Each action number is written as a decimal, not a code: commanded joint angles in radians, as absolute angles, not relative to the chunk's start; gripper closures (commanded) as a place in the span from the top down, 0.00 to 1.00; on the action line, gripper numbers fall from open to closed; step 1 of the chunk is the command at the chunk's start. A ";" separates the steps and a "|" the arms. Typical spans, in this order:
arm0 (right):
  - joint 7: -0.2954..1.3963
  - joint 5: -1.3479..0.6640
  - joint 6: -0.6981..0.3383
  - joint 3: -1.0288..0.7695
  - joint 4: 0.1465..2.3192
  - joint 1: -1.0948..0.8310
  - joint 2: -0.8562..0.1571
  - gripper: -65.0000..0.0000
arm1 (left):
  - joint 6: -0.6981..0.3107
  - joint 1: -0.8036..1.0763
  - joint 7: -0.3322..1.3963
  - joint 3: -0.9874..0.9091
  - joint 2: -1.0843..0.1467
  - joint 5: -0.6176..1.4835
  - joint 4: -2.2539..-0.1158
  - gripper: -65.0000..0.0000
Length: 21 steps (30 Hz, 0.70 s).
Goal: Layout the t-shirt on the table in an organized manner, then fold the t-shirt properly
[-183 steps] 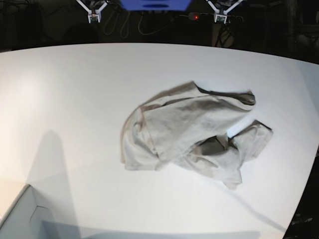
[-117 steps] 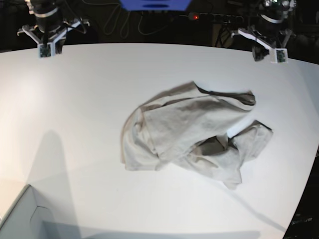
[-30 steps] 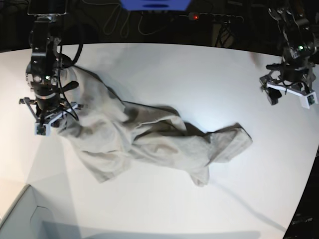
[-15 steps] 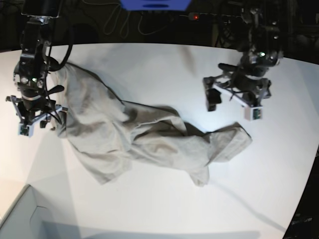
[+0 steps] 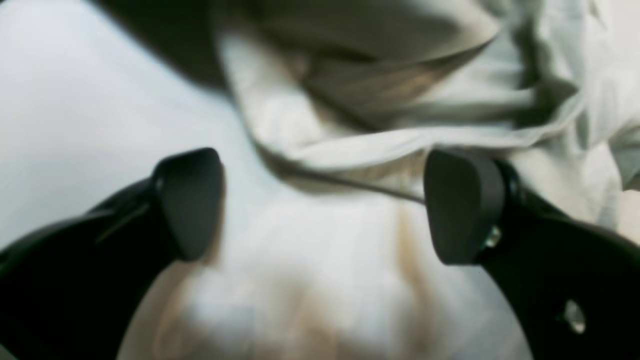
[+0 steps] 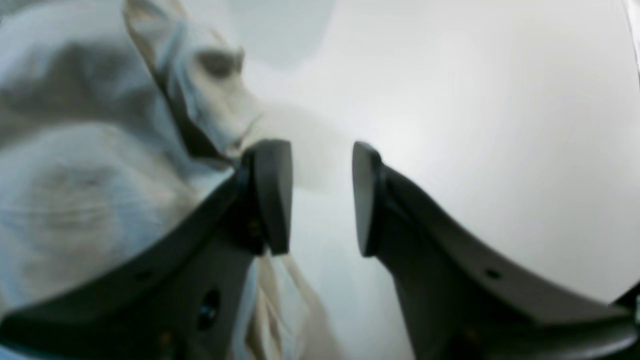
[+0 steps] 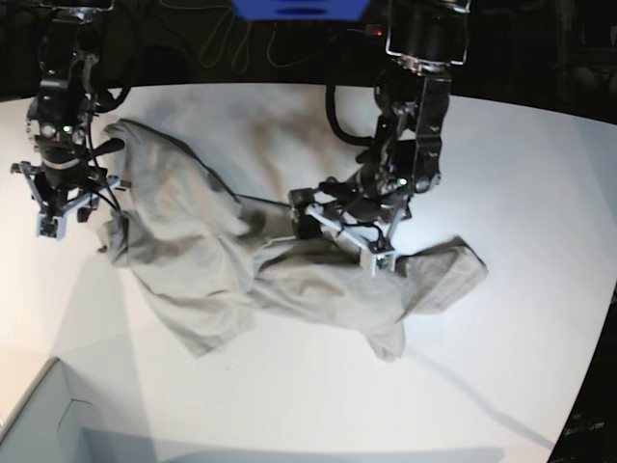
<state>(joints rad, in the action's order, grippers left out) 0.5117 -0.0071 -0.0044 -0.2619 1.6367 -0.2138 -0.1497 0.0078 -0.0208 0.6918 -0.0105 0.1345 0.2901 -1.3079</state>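
The light grey-beige t-shirt lies crumpled and stretched across the white table, from the far left to right of the middle. My left gripper hovers low over the shirt's middle. In the left wrist view the left gripper is wide open, with folds of the t-shirt under and between the fingers. My right gripper is at the shirt's left edge. The right wrist view shows the right gripper open and holding nothing, with the t-shirt bunched just to its left.
A pale box corner sits at the bottom left. The table's curved edge runs down the right side. A blue object and cables lie in the dark behind the table.
My right gripper opened, let go of the shirt's left edge and drew slightly left. My left arm swung from the far right to the shirt's middle, its gripper wide open.
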 commanded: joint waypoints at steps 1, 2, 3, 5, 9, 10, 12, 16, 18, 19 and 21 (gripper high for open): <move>0.487 -0.002 -0.007 -0.268 1.658 -0.211 -0.162 0.32 | 0.005 -0.044 0.677 -0.008 0.147 0.298 -1.313 0.96; 0.487 -0.002 -0.007 -0.269 1.658 -0.219 -0.162 0.32 | 0.005 -0.054 0.677 -0.010 0.153 0.298 -1.303 0.96; 0.486 -0.002 -0.007 -0.269 1.658 -0.219 -0.162 0.32 | 0.005 -0.073 0.677 -0.010 0.153 0.298 -1.287 0.96; 0.487 -0.001 -0.007 -0.269 1.656 -0.222 -0.162 0.32 | 0.001 -0.094 0.677 -0.008 0.156 0.298 -1.247 0.96; 0.486 -0.001 -0.007 -0.269 1.656 -0.239 -0.163 0.32 | -0.004 -0.125 0.654 -0.008 0.157 0.298 -1.179 0.76; 0.486 -0.001 -0.007 -0.269 1.656 -0.242 -0.168 0.32 | -0.004 -0.125 0.636 -0.008 0.157 0.298 -1.173 0.59; 0.486 -0.001 -0.007 -0.269 1.655 -0.245 -0.182 0.32 | -0.004 -0.119 0.618 -0.010 0.157 0.300 -1.175 0.22; 0.486 -0.001 -0.007 -0.269 1.653 -0.240 -0.185 0.32 | 0.004 -0.068 0.661 -0.015 0.157 0.300 -1.267 0.06; 0.484 -0.001 -0.007 -0.269 1.658 -0.239 -0.185 0.32 | -0.001 -0.016 0.682 -0.036 0.156 0.300 -1.368 0.00; 0.484 -0.001 -0.007 -0.266 1.661 -0.239 -0.185 0.32 | -0.001 0.008 0.693 -0.048 0.154 0.300 -1.423 0.00; 0.484 -0.001 -0.007 -0.263 1.676 -0.239 -0.179 0.32 | -0.002 0.071 0.719 -0.074 0.134 0.300 -1.537 0.00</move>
<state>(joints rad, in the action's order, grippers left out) 0.5091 -0.0048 -0.0040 -0.2604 1.6531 -0.2459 -0.1684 -0.0006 0.0818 0.7361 -0.0734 0.1345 0.2985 -1.5200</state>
